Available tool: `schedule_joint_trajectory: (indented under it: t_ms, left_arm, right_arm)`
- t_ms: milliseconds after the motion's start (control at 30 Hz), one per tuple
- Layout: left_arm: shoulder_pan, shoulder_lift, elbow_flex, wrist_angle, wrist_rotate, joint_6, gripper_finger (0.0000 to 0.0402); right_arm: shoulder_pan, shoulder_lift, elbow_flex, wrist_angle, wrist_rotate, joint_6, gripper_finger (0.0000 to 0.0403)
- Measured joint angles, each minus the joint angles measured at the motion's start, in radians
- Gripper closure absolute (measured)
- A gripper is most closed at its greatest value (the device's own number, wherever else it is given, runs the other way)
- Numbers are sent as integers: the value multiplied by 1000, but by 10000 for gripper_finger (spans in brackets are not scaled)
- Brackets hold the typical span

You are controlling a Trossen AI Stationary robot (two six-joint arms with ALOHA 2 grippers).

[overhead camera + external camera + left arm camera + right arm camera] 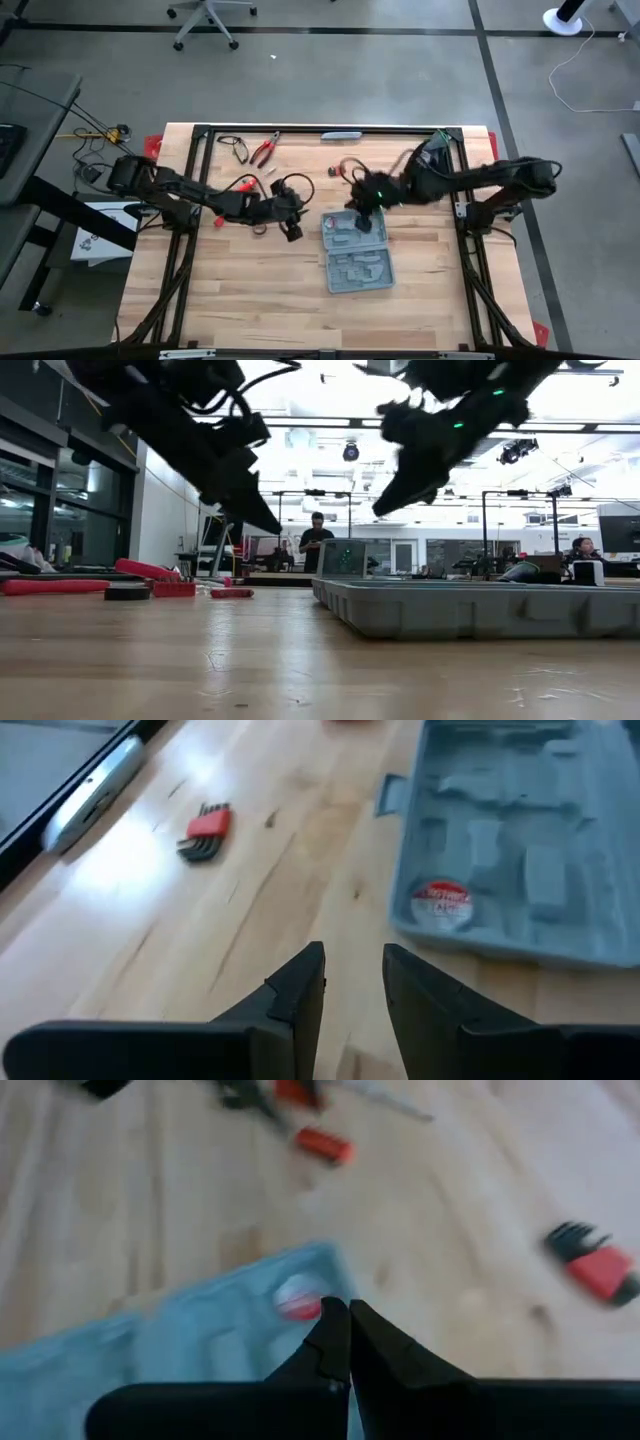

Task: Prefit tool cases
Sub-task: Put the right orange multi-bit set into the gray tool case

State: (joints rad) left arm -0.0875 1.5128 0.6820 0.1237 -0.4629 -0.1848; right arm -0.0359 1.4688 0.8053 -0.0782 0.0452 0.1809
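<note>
— High view, item one: where does the tool case (357, 254) lie?
— Open, flat, right of counter (250, 290) centre.
— Pincers?
— Left pincer (293, 229) narrowly parted, empty, beside the case; right pincer (364, 222) closed, empty, above its far half.

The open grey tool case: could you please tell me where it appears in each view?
High view: tool case, centre, right of middle.
Low view: right side.
Left wrist view: upper right.
Right wrist view: lower left.
Shared landmark: round red-and-white sticker inside it.
</note>
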Motion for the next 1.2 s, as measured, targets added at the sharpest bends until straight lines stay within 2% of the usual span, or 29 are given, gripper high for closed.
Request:
schedule_joint_trajectory:
  t_ms: [200,433,800,1200]
  left_arm:
    - [10,-8,-9,-58,-29,-49,303]
    - [35,4,-9,-50,-25,-67,303]
    - [55,62,-8,-50,-12,-68,303]
    - [55,78,-8,-53,5,-75,303]
  right_arm:
    - [139,-24,-166,160,106,112,403]
    - [129,-10,-293,224,115,227,403]
    - [34,-9,-319,251,134,238,403]
    - [43,-9,-319,263,126,230,403]
